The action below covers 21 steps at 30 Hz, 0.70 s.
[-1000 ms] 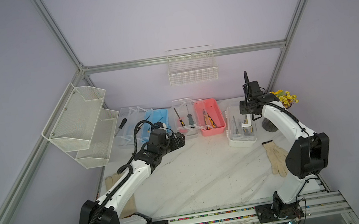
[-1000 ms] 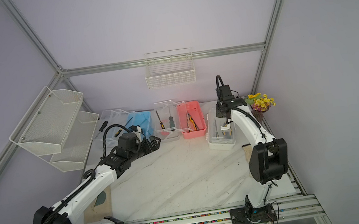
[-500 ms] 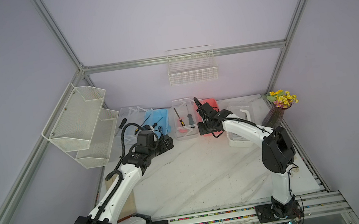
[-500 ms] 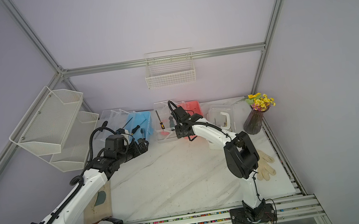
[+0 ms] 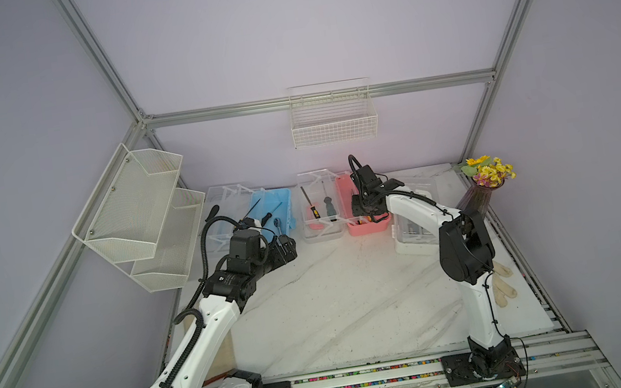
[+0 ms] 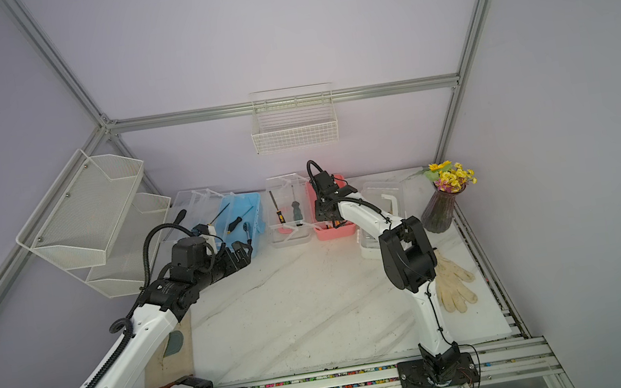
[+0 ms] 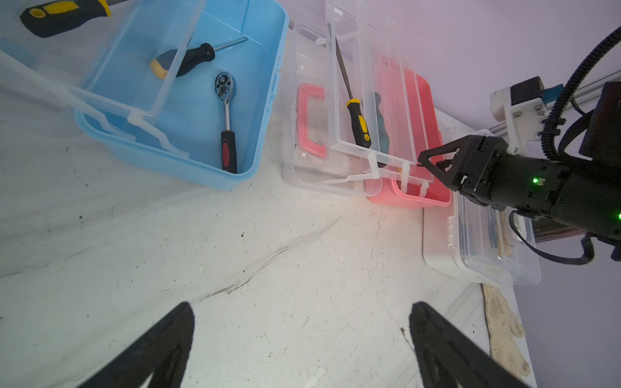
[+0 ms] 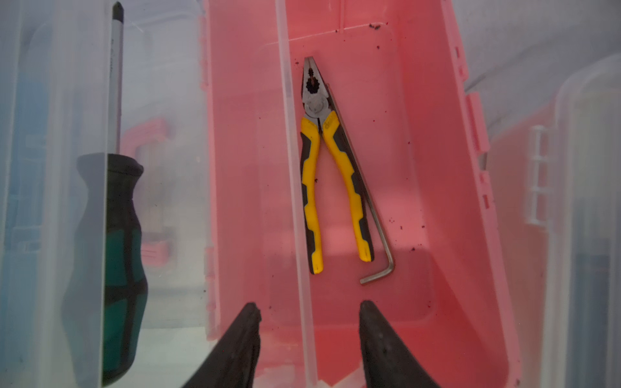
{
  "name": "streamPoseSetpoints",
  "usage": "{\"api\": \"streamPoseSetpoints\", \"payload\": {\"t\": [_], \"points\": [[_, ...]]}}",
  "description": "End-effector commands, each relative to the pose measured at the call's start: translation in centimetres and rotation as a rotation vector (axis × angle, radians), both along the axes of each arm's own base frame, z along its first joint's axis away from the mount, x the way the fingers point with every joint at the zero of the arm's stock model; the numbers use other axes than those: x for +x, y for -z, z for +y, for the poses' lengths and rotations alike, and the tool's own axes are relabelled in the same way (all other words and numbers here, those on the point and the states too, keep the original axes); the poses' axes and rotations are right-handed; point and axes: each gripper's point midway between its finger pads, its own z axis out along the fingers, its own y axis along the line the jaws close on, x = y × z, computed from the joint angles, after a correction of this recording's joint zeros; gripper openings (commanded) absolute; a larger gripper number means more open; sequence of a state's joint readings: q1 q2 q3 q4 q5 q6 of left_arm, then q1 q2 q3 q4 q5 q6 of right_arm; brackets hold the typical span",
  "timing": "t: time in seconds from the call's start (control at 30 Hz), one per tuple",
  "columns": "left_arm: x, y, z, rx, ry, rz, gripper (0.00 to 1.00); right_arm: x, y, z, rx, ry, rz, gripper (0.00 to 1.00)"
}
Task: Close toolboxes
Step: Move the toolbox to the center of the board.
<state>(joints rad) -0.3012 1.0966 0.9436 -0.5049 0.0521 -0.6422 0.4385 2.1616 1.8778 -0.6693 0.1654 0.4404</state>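
Marble-look tabletop, scuffed and speckled with dark grit; three boxes in a row along its back edge. Change over the last second: the right arm has left the white box, lower right in the left wrist view, and swung across to the pink box, near frame centre in both top views. The white box now sits with its clear lid down on the base. It looks closed, though no latch can be made out. Right gripper hangs over the near end of the pink box, jaws part-way apart and holding nothing, with a clear edge of the lift-out tray running between them. Pliers and a hex key lie on the pink floor below. The left arm has drifted slightly toward frame left. Left gripper gapes wide and empty above bare tabletop, just in front of the blue box. Reading: one box of three likely done, pink next, blue untouched; both still have lids thrown back toward frame left and trays swung out. Room: lilac walls, aluminium frame rails, wire basket on the back wall, mesh shelves on the left wall, vase of yellow flowers at right rear, work glove lying at frame right.
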Motion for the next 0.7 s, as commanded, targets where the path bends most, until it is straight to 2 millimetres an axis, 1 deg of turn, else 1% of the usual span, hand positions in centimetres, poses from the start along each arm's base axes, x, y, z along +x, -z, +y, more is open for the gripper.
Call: {"api": "streamPoseSetpoints", "payload": {"t": [0.0, 0.07, 0.17, 0.27, 0.4, 0.57, 0.67], "points": [[-0.3, 0.9, 0.4, 0.014, -0.004, 0.013, 1.0, 1.2, 0.7, 0.9, 0.028, -0.016, 0.002, 0.44], [-0.4, 0.9, 0.5, 0.016, -0.006, 0.013, 1.0, 1.1, 1.0, 0.9, 0.032, -0.018, 0.011, 0.38], [-0.6, 1.0, 0.8, 0.025, -0.013, 0.011, 1.0, 0.8, 0.8, 0.8, 0.038, -0.02, 0.006, 0.25], [-0.8, 1.3, 1.0, 0.036, -0.018, 0.023, 1.0, 0.1, 1.0, 0.6, 0.037, -0.019, 0.011, 0.17], [-1.3, 2.0, 1.4, 0.05, -0.023, 0.047, 1.0, -1.5, 1.1, 0.6, 0.052, -0.037, 0.023, 0.1], [-2.3, 2.4, 2.1, 0.066, -0.033, 0.063, 1.0, -3.7, 0.2, 0.8, 0.075, -0.054, 0.019, 0.07], [-2.9, 2.6, 2.5, 0.073, -0.04, 0.074, 1.0, -5.3, -0.1, 1.1, 0.082, -0.071, 0.028, 0.06]]}}
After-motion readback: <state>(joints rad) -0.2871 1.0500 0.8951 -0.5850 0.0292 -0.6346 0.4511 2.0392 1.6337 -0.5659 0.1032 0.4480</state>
